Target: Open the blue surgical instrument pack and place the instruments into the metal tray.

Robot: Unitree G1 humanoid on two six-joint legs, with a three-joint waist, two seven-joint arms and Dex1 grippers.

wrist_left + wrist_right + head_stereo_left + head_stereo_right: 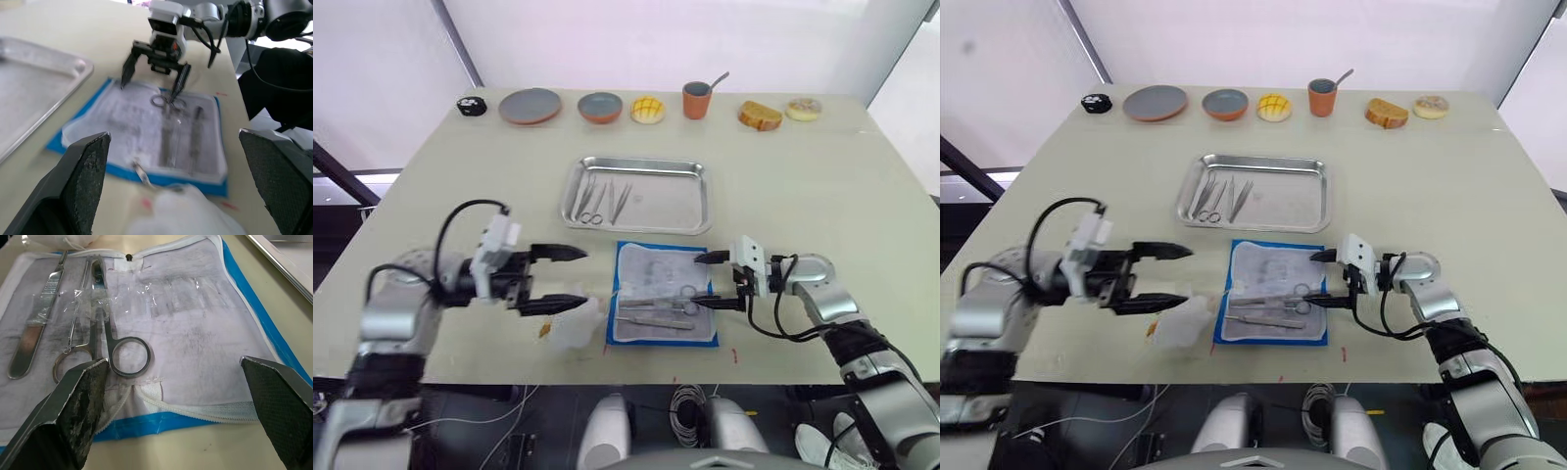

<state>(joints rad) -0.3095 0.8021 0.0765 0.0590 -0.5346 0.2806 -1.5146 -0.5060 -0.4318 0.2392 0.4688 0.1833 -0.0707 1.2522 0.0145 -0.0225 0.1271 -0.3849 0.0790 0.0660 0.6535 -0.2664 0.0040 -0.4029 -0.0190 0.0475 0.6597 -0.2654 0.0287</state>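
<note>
The pale beige rectangular worktop (822, 186) carries everything. At its middle lies the shallow shiny steel tray (637, 193) with rounded corners, holding four thin silver instruments (600, 201) toward its left end. Just nearer the front edge, the flat blue fabric instrument pack (664, 294) lies unfolded, pale grey lining up. On that lining, toward the front edge, rest a pair of silver ring-handled scissors (105, 335) under clear film and a flat silver handle (32, 330) beside them.

The left gripper (570, 278) hovers just off the pack's left edge, black fingers spread wide, holding nothing, above a crumpled white plastic wrapper (573, 326). The right gripper (717, 280) sits at the pack's right edge, fingers also spread apart and empty, one tip down near the scissors' rings.

Along the back edge stand two round grey-and-orange plates (530, 106), a yellow bun (647, 110), an orange cup (696, 100) and two pastries (760, 116).
</note>
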